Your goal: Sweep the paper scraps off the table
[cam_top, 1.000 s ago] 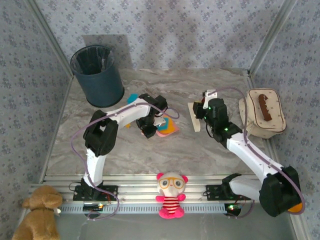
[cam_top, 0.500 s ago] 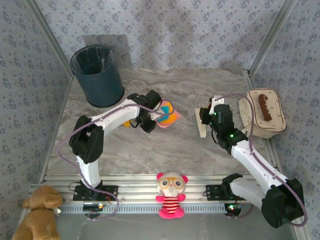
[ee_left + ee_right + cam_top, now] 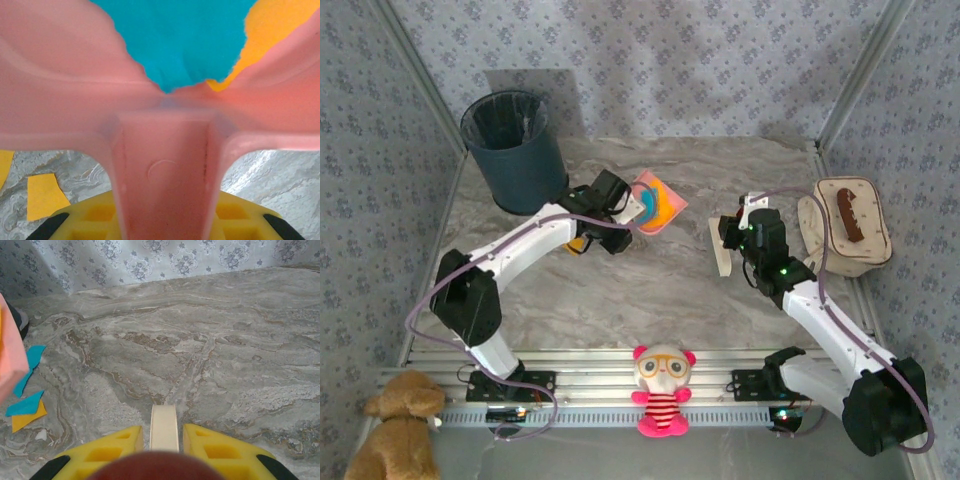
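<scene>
Several paper scraps (image 3: 185, 40) in dustpan (image 3: 60, 100) ahead of left hand (image 3: 165, 222) gripping its handle (image 3: 165, 170); right hand (image 3: 164, 440) grips brush (image 3: 723, 258).

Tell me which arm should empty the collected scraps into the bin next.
Left. The left gripper is shut on the pink dustpan loaded with paper scraps, close to the bin. The right gripper holds the cream brush, farther away.

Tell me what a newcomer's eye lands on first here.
The pink dustpan, gripped by its handle in the left fingers at mid-table, carries cyan and orange paper scraps. Behind it at the back left stands a dark bin. The right fingers hold a cream brush, with more lying on the table.
</scene>
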Controlling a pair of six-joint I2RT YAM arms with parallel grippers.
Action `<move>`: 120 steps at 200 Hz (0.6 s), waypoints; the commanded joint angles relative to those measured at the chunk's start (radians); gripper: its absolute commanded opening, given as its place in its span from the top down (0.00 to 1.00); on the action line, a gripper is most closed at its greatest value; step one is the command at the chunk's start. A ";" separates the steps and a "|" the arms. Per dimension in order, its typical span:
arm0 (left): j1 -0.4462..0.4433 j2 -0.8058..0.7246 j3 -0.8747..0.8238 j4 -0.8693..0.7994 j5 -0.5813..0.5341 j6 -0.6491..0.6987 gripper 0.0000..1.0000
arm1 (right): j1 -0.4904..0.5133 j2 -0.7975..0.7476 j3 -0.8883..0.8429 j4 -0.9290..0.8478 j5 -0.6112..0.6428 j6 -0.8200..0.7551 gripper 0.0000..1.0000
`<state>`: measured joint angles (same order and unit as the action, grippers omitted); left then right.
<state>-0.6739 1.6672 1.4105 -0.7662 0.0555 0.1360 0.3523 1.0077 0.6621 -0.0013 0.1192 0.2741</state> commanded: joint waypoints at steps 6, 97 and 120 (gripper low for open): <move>0.019 -0.050 0.002 0.029 0.064 -0.023 1.00 | -0.006 -0.009 -0.007 0.012 -0.010 0.018 1.00; 0.096 -0.067 0.087 -0.059 0.232 -0.082 1.00 | -0.013 -0.009 -0.009 0.009 -0.024 0.026 1.00; 0.111 -0.086 0.108 -0.070 0.258 -0.076 1.00 | -0.016 -0.009 -0.010 0.011 -0.029 0.029 1.00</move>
<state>-0.5777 1.6371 1.4567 -0.8116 0.2462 0.0681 0.3424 1.0077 0.6567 -0.0051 0.1043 0.2802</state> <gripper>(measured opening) 0.263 0.254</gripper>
